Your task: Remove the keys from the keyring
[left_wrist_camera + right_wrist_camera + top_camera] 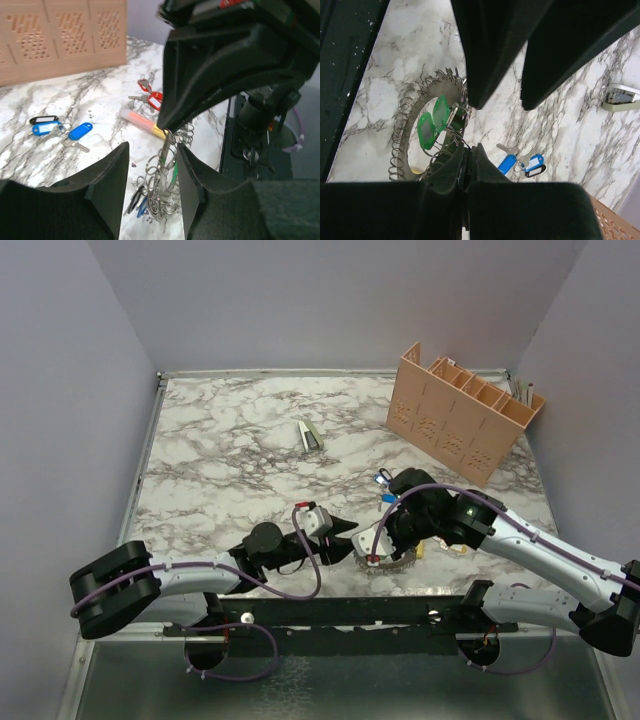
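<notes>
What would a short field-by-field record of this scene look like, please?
keyring: grey coiled ring, one edge pinched, held tilted above the marble table
right end effector: shut on the keyring
left end effector: open, fingers still short of the ring
keys on ring: green-headed keys
keys off ring: blue-headed keys lying on the table, apart from the ring
other: tan rack at the far right
</notes>
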`<action>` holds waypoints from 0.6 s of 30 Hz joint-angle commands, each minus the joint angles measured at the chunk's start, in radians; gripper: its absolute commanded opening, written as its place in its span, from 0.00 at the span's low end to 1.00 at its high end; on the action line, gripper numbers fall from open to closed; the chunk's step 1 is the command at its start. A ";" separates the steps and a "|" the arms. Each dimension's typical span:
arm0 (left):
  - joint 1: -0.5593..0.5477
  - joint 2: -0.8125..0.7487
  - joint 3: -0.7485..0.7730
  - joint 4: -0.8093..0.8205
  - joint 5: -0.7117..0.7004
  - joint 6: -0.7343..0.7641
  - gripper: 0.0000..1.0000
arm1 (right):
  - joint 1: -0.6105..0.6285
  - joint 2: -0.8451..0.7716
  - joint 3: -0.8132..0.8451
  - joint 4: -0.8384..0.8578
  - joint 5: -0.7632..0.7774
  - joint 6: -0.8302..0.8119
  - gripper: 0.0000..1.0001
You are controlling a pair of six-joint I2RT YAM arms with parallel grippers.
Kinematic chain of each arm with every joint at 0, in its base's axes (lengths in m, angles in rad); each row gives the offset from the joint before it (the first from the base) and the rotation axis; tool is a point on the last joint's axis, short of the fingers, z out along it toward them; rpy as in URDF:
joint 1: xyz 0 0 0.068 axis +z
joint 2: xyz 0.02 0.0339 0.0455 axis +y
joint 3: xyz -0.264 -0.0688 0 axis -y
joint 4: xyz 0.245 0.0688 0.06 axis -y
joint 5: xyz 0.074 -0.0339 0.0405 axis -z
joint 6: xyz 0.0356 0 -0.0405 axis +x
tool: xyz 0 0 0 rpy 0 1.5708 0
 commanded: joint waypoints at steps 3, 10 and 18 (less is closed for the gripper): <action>-0.020 0.084 0.041 0.040 0.144 0.084 0.43 | -0.001 0.008 0.025 0.019 -0.041 0.014 0.01; -0.028 0.157 0.062 0.070 0.124 0.098 0.43 | -0.002 0.000 0.019 0.019 -0.047 0.024 0.01; -0.050 0.207 0.073 0.094 0.090 0.139 0.44 | -0.001 -0.005 0.013 0.022 -0.051 0.036 0.01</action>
